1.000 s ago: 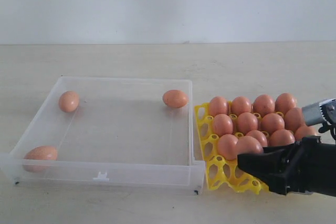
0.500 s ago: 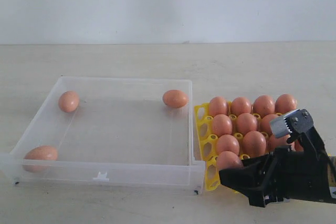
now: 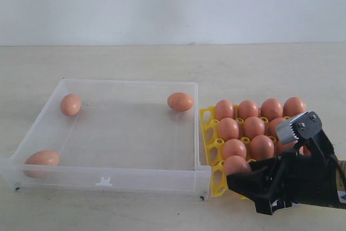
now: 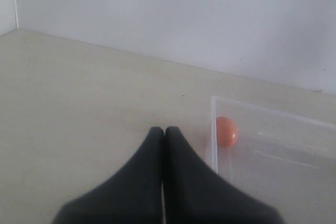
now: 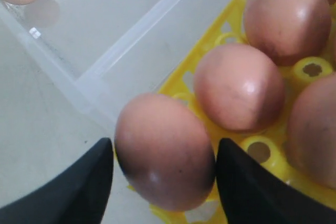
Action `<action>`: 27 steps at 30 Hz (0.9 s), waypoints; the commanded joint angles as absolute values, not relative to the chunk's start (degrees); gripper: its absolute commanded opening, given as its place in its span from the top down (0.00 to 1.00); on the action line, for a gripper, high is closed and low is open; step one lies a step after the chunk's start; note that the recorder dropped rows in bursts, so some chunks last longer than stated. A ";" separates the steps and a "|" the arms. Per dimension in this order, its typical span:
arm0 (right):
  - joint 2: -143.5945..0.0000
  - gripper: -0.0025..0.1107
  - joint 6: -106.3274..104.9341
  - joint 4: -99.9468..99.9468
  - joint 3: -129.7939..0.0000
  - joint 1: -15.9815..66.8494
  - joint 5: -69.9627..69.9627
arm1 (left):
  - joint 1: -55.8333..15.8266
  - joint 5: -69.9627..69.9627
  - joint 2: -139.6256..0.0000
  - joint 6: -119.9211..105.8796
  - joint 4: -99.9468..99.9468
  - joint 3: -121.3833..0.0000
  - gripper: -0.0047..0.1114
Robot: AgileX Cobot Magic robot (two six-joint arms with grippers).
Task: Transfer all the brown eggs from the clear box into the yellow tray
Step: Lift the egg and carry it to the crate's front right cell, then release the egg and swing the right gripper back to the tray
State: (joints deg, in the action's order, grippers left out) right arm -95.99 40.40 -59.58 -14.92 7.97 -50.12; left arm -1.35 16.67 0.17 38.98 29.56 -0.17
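Brown eggs (image 3: 254, 127) are seen in two places, most in the yellow tray (image 3: 206, 118) and three in the clear box (image 3: 108, 178). Nearest the camera, at the tray's front corner next to the box, one egg (image 5: 164, 150) is flanked by the right gripper (image 5: 165, 141). Its black fingers (image 5: 89, 182) are spread to the egg's width and lie close against both sides. Whether the egg is pinched or merely bracketed cannot be told, and its underside is seen low over the corner cup. Behind it, the remaining cups are filled with eggs in rows, those on the right partly hidden by the arm (image 3: 308, 179). The box is set just beside the tray on the left, with its front tab turned toward the camera. One egg (image 3: 41, 159) is lodged in the box's near left corner. Farther back, a second (image 3: 71, 104) is found by the far left corner and a third (image 3: 180, 101) by the far right corner, well apart from each other. The left gripper (image 4: 164, 132) is shown only in its wrist view, closed tight with nothing held. It is poised over the bare table (image 3: 162, 63) just outside a box corner where an egg lies. Beyond the table a plain pale wall (image 3: 162, 4) is seen.
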 commanded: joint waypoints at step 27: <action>-81.97 0.46 38.91 -54.29 -17.53 7.99 -49.92 | -1.79 17.32 0.00 44.49 31.44 0.00 1.00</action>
State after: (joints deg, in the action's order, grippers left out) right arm -84.48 39.48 -55.03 -16.28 7.97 -49.06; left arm -1.35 16.57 0.17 40.81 29.76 -0.17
